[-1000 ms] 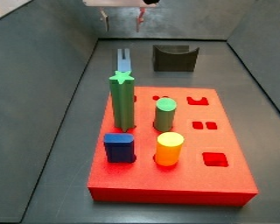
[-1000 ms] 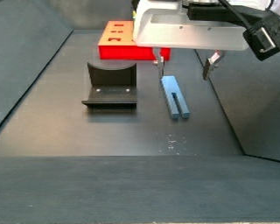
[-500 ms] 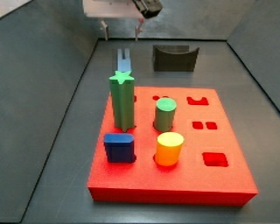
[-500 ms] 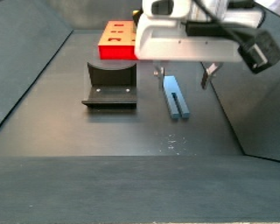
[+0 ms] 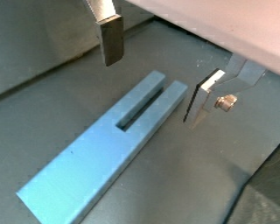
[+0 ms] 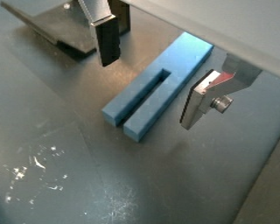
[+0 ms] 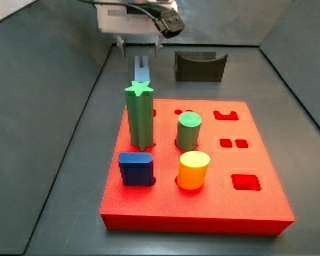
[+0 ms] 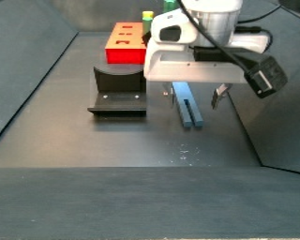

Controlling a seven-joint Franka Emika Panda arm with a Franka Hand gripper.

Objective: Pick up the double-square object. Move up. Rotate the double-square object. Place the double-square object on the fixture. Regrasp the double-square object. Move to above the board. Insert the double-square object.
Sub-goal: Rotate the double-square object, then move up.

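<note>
The red board (image 7: 203,170) is sitting well apart. The gripper (image 6: 149,74) is hovering spread-fingered, straddling the double-square object (image 6: 161,83), which is lying flat on the floor beside the fixture (image 8: 117,91), its long axis running between the fingers.

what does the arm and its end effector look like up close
The end effector, above the double-square object, has a boxy white body with black cables looping over it and a black camera module on one side. Its fingers are flat silver plates with dark pads; one carries a small round screw.
</note>
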